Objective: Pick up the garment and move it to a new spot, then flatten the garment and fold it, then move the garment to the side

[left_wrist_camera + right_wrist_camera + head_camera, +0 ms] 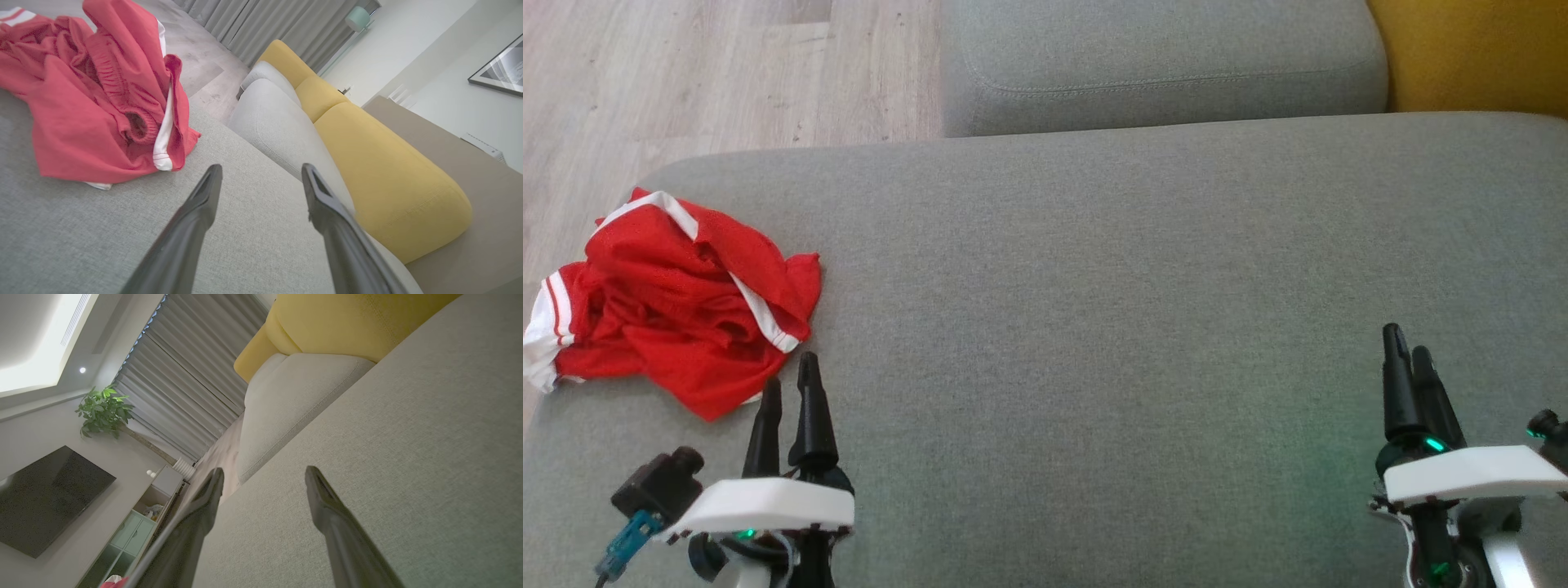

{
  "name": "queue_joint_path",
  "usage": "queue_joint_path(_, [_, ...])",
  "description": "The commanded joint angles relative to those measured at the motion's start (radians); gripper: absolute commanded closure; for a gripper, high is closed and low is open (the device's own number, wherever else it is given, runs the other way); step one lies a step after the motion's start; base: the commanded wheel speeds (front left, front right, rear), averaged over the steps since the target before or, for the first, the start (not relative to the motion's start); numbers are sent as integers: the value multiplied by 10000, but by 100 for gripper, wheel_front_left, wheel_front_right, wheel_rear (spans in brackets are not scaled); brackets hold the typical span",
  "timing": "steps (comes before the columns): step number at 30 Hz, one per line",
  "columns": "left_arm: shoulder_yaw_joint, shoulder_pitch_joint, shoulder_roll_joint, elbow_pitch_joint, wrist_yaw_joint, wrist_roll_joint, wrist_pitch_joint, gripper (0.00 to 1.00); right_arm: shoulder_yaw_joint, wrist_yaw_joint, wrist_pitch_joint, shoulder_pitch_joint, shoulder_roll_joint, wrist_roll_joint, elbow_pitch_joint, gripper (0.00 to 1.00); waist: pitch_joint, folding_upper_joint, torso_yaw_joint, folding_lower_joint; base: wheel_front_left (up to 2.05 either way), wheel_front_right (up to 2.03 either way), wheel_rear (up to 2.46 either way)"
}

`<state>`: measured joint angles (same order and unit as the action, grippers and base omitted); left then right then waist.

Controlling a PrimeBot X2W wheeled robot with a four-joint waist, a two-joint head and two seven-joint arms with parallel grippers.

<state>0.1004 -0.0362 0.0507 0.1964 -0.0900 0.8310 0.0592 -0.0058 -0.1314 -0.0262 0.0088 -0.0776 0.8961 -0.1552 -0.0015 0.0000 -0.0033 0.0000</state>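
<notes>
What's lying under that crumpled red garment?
The red garment rests on the grey cushion, near its left edge. Anything tucked beneath its bunched folds is covered, so I cannot tell.

Crumpled red garment (678,302), grey sofa (1094,269) — left gripper (790,371) beside

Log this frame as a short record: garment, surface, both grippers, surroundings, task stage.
garment: crumpled red mesh garment with white trim, in a heap, unfolded
surface: grey fabric sofa cushion; garment lies at its left end, near the edge
left gripper: open, empty, close beside the garment, not gripping it
right gripper: open, empty, over bare cushion at the far right
surroundings: pale wooden floor beyond the garment; yellow cushion at the far right
task stage: pickup not yet done
</notes>
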Motion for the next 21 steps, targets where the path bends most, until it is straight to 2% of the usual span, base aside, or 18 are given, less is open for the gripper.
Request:
queue_joint_path(1, [-52,-580,147,-294,72,-459,178,0,188,4,-39,-209,-229,-458,453,0,-2,0,4,0,0,0,0])
queue_joint_path(21, [741,-810,437,6,549,-2907,743,0,656,5,-2,-11,-285,-2892,971,0,-16,0,-11,0,0,0,0])
